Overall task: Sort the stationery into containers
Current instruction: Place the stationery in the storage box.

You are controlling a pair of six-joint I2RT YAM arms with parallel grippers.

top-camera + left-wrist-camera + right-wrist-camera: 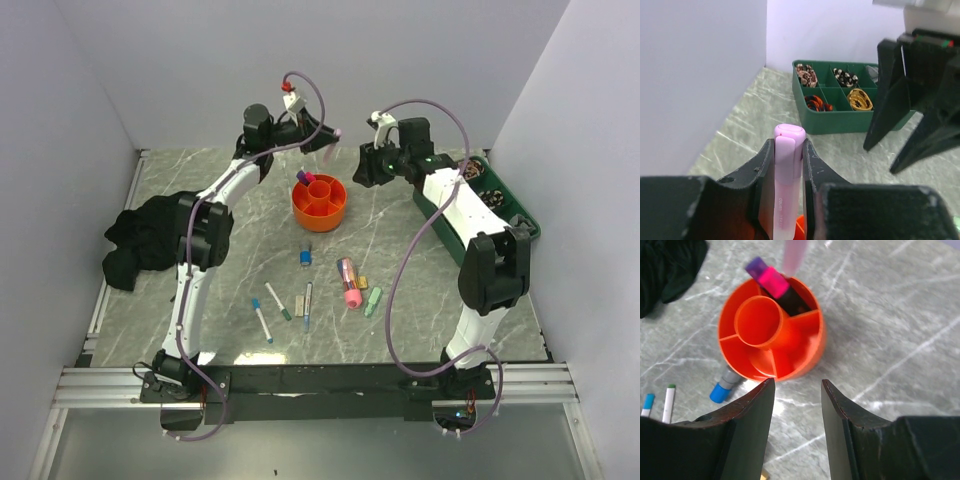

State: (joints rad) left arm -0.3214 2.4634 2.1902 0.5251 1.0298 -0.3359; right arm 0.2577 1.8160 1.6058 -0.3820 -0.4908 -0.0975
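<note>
Left gripper [789, 152] clamps a pink pen [789, 137] on its barrel: light, stiff, probably slick. Holder [809, 347] lies just below; right gripper [798, 385] gapes, empty.

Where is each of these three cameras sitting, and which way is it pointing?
Top external: above and behind the arms, looking down on the table; both arms and their bases show.
Left wrist: on the left arm, looking level past the left hand, shut on a pink highlighter, toward the green tray.
Right wrist: on the right arm, looking down through the open right hand onto the orange holder.
Shared: the highlighter's tip also shows in the right wrist view.
</note>
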